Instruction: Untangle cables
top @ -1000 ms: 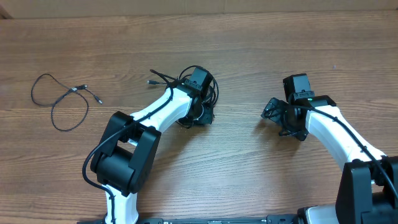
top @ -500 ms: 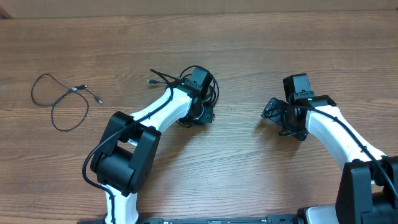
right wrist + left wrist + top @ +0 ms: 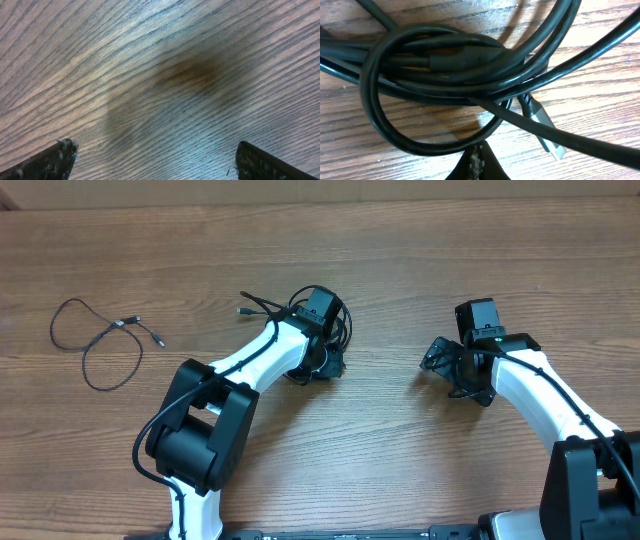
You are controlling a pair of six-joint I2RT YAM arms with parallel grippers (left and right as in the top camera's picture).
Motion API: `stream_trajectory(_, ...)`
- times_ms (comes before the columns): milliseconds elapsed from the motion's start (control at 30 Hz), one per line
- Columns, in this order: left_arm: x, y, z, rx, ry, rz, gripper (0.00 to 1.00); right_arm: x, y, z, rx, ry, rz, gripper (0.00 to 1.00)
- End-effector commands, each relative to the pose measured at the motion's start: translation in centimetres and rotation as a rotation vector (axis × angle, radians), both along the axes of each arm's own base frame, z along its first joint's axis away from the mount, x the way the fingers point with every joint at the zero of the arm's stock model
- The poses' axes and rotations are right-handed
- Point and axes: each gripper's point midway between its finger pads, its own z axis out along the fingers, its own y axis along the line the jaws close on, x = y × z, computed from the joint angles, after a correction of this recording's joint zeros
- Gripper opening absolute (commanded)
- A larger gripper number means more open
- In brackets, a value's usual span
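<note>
A knotted bundle of black cables lies at the table's middle, one plug end sticking out to the left. My left gripper is down on this bundle. The left wrist view is filled by the tangle, with a silver plug at the lower right. There my left gripper is shut, its tips meeting just under a cable loop, and no cord shows between them. My right gripper stands open over bare wood, apart from the cables.
A separate thin black cable lies in a loose loop at the far left of the wooden table. Thicker black wires run along both white arms. The table's far edge is along the top.
</note>
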Motion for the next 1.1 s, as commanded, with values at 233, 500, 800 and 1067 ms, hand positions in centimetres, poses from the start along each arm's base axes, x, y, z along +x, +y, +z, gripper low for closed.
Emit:
stream_trajectory(233,-0.02,0.79,-0.65,0.040,-0.005,0.017,0.04,0.28,-0.26,0.35,-0.012,-0.017,-0.001,1.00)
stream_trajectory(500,-0.01,0.78,-0.65,0.040,-0.006,0.017,0.04,0.29,-0.26,0.35,-0.012,-0.018,-0.001,1.00)
stream_trajectory(800,0.00,0.78,-0.64,0.039,-0.006,0.017,0.05,0.29,-0.26,0.35,-0.012,-0.018,-0.001,1.00)
stream_trajectory(1067,0.02,0.78,-0.64,0.039,-0.007,0.017,0.06,0.29,-0.26,0.35,-0.012,-0.018,-0.001,1.00)
